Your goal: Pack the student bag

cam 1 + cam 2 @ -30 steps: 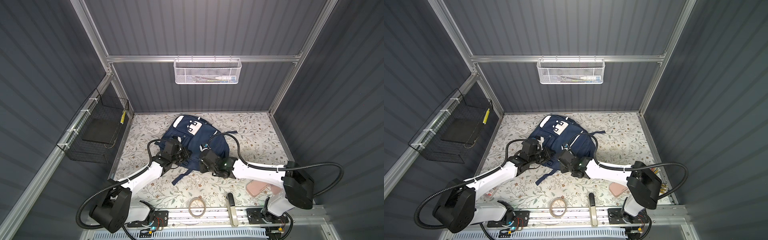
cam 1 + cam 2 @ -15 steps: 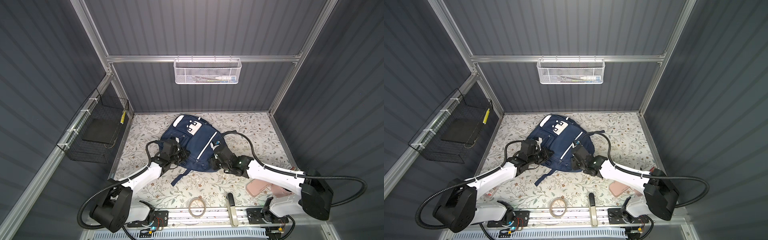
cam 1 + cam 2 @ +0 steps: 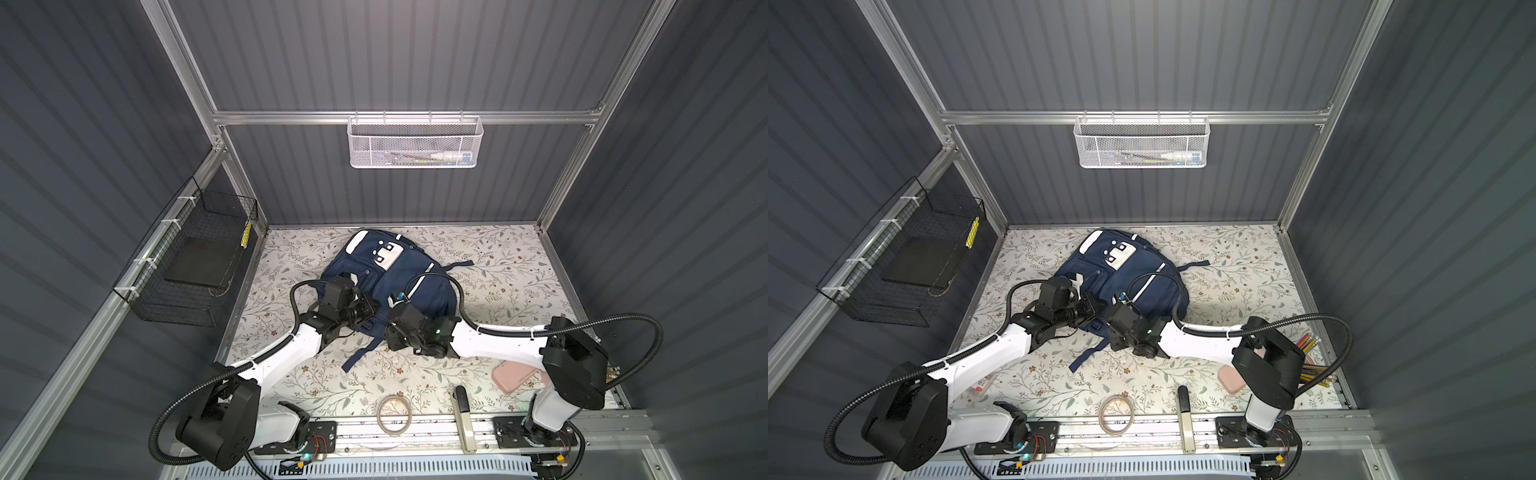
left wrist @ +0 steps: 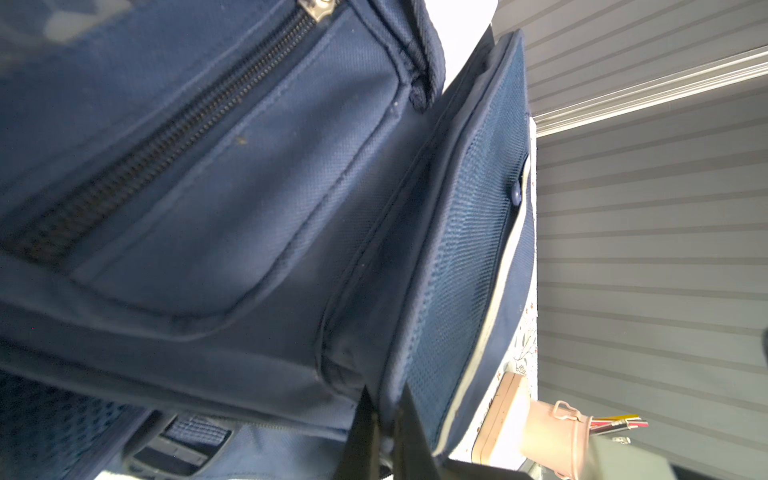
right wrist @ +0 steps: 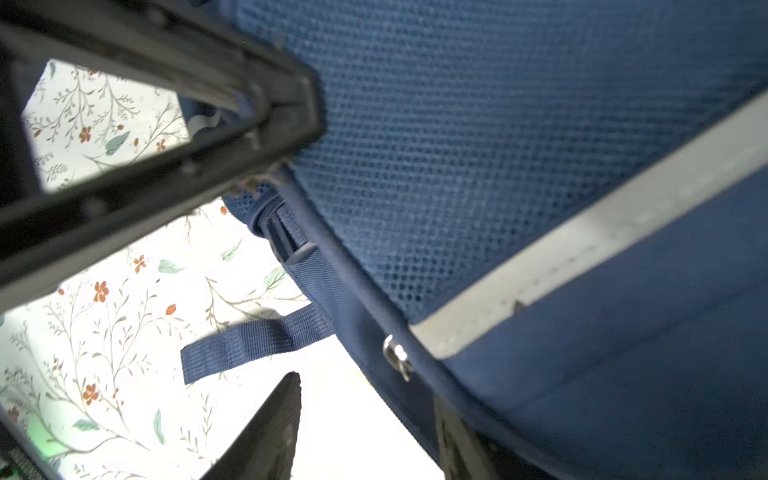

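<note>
1. While my left gripper (image 4: pixel 384 419) stayed pinched on a seam of the student bag (image 3: pixel 415 286), the right gripper (image 5: pixel 299 245), closed a second before, stood with jaws spread.
2. It had swung out sideways and returned to the bag's near edge.
3. The bag lay on the flowered table (image 3: pixel 498 270), between both arms; I judged a fresh grip was coming.

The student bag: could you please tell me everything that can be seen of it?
The student bag is a navy fabric backpack lying toward the back of the floral table, its white patches at the far end. It has a white reflective stripe, a mesh side panel, a black zipper on a front pocket and a loose strap trailing forward. The left gripper is shut on a seam beside the mesh; the right gripper is open at its near edge.
</note>
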You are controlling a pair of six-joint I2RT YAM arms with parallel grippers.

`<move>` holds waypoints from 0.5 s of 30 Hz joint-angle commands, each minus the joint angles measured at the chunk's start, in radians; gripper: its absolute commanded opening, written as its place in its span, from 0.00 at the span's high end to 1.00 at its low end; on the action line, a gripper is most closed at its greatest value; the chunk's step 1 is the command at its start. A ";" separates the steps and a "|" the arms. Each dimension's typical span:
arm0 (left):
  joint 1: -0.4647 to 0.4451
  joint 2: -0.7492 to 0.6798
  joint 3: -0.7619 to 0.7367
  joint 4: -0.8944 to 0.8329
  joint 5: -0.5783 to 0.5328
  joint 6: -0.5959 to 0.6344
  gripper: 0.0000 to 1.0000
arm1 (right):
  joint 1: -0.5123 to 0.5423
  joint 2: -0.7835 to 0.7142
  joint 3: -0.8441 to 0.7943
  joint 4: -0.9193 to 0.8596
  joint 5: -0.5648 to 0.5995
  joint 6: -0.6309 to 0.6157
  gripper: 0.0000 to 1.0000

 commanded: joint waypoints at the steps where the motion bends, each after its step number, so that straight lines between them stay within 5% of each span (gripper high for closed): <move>1: 0.005 -0.050 0.014 -0.015 0.023 0.018 1.00 | -0.012 0.056 0.033 -0.016 0.129 0.056 0.50; 8: 0.005 -0.080 0.004 -0.036 0.017 0.015 1.00 | -0.012 0.053 0.044 -0.006 0.211 0.035 0.95; 15: 0.005 -0.075 -0.002 -0.040 0.004 0.024 1.00 | -0.018 -0.056 -0.032 -0.047 0.181 -0.018 1.00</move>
